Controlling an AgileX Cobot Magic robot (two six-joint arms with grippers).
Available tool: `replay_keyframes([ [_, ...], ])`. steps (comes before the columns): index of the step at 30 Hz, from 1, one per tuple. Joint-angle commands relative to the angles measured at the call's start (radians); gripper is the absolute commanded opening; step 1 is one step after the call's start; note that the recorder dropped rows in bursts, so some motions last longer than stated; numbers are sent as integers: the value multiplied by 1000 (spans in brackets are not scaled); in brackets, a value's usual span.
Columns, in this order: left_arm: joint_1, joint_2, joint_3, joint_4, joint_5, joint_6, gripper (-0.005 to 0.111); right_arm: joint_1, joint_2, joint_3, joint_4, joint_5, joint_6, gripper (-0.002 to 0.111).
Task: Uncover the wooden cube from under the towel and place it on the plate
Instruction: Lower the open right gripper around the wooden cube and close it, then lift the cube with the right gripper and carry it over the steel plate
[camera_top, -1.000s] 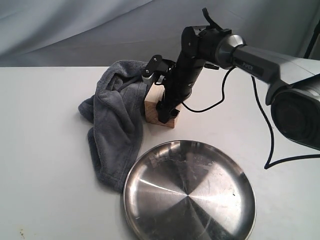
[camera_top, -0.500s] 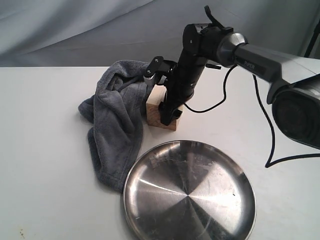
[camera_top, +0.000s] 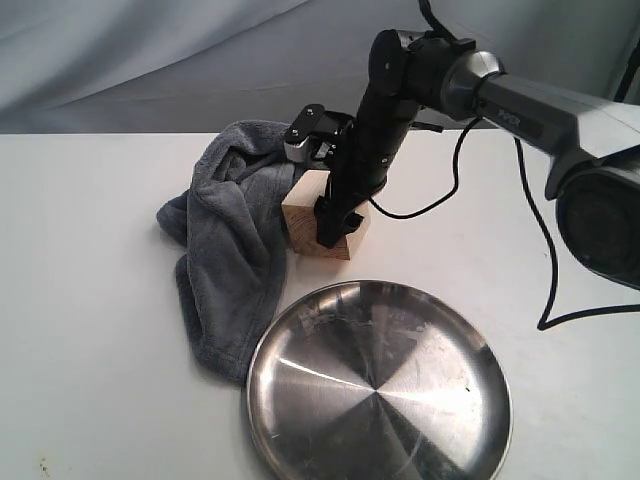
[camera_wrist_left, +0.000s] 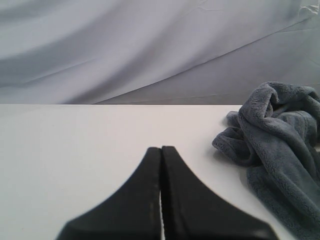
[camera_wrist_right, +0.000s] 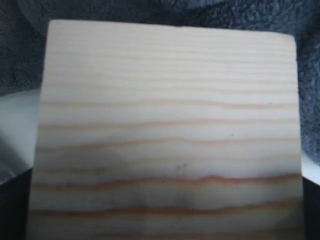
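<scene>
The wooden cube (camera_top: 303, 214) hangs tilted between the towel (camera_top: 230, 250) and the plate (camera_top: 380, 385), with my right gripper (camera_top: 335, 222) shut on it from above. I cannot tell whether its lower edge still touches the table. In the right wrist view the cube (camera_wrist_right: 170, 125) fills the frame, with dark fingers (camera_wrist_right: 11, 207) at its sides and towel (camera_wrist_right: 20, 55) behind it. The towel lies crumpled to the cube's left, off the cube. My left gripper (camera_wrist_left: 161, 150) is shut and empty above the table, with the towel (camera_wrist_left: 280, 145) off to one side.
The white table (camera_top: 90, 320) carries everything. A black cable (camera_top: 545, 290) trails from the right arm down onto the table at the right. A grey cloth backdrop (camera_top: 150, 60) hangs behind the table's far edge.
The right gripper has risen slightly with the cube. The cube has tipped from flat on the table to tilted. The towel and plate have not moved.
</scene>
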Motion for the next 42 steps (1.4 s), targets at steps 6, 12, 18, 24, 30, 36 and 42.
replay_keyframes([
  [6, 3, -3, 4, 2, -6, 1, 0, -1, -60, 0, 17, 14, -15, 0],
  [12, 3, -3, 4, 2, -6, 1, 0, -1, -60, 0, 17, 36, -21, 0],
  [18, 3, -3, 4, 2, -6, 1, 0, -1, -81, 0, 24, 36, -23, 0],
  [24, 3, -3, 4, 2, -6, 1, 0, -1, -149, 0, 47, 36, -34, 0],
  [30, 3, -3, 4, 2, -6, 1, 0, -1, -201, 2, 112, 36, -67, 0],
  [36, 3, -3, 4, 2, -6, 1, 0, -1, -244, 2, 174, 36, -107, 0],
  [42, 3, -3, 4, 2, -6, 1, 0, -1, -298, 32, 172, 36, -111, 0],
])
